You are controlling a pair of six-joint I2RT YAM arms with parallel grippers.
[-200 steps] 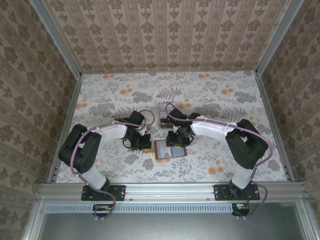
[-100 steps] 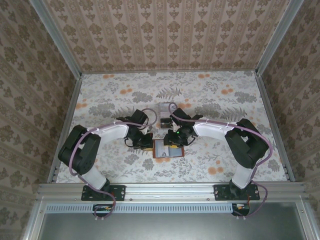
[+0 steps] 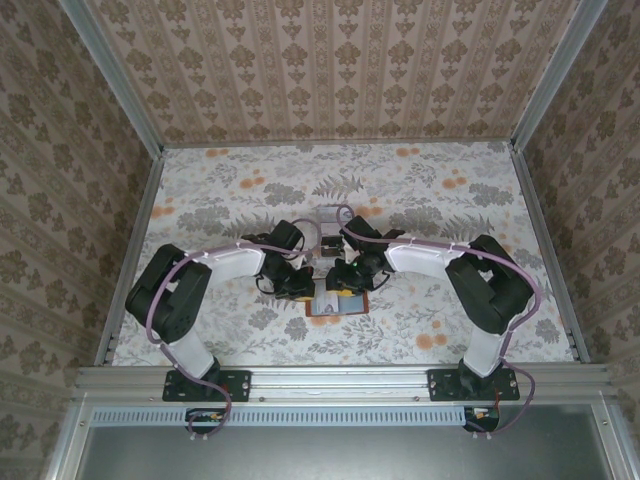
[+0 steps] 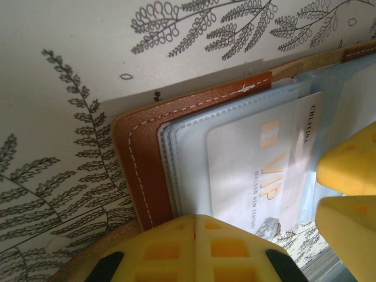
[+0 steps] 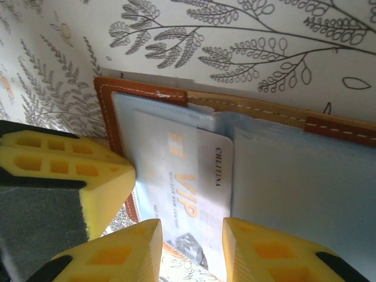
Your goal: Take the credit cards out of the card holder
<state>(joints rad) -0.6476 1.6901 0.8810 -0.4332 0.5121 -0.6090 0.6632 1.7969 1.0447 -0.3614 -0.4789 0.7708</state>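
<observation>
The card holder (image 3: 336,309) lies open on the flowered table, brown border (image 4: 143,154) round grey-blue sleeves (image 5: 305,176). A white card marked VIP (image 5: 189,176) sits in its left half and sticks partly out of the clear pocket (image 4: 188,158). My left gripper (image 4: 195,218) is shut on the holder's left edge (image 3: 303,288). My right gripper (image 5: 191,226) is open, one fingertip (image 5: 136,249) on each side of the card's near end. It hangs over the holder (image 3: 343,283).
A small clear plastic box (image 3: 328,222) stands just behind the card holder, between the two arms. Patterned walls close the table (image 3: 420,190) on the left, back and right.
Both grippers have closed in on the card holder. The left one slid right to its left edge. The right one came left over the card, its jaws narrowing slightly.
</observation>
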